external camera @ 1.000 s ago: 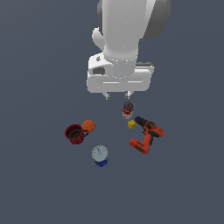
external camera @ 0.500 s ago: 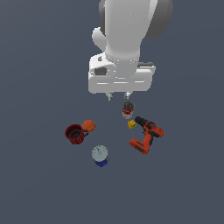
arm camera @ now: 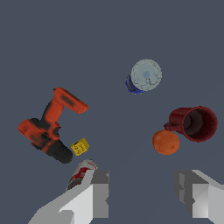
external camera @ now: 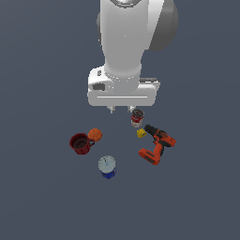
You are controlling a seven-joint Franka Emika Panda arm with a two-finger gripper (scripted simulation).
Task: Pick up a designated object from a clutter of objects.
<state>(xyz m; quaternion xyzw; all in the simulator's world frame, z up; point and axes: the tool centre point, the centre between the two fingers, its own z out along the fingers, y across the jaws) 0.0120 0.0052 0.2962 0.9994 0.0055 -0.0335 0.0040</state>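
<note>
The dark red mug (external camera: 80, 143) (arm camera: 195, 124) stands upright on the floor at the exterior view's left, its handle toward the orange ball (external camera: 95, 135) (arm camera: 166, 142), which touches it. My gripper (external camera: 121, 109) (arm camera: 142, 192) hangs open and empty above the floor, behind the clutter and to the exterior view's right of the mug. Its two grey fingers (arm camera: 101, 193) show wide apart in the wrist view. The blue can (external camera: 107, 167) (arm camera: 143, 77) stands in front of the mug.
A small red-and-white can (external camera: 137, 117) (arm camera: 81, 173) stands just beside my gripper. A tiny yellow cube (external camera: 140, 133) (arm camera: 80, 146) lies next to the orange-and-black power drill (external camera: 157, 144) (arm camera: 50, 125) at the exterior view's right.
The arm has sunk slightly toward the floor and shifted a little to the exterior view's left. The objects have not moved.
</note>
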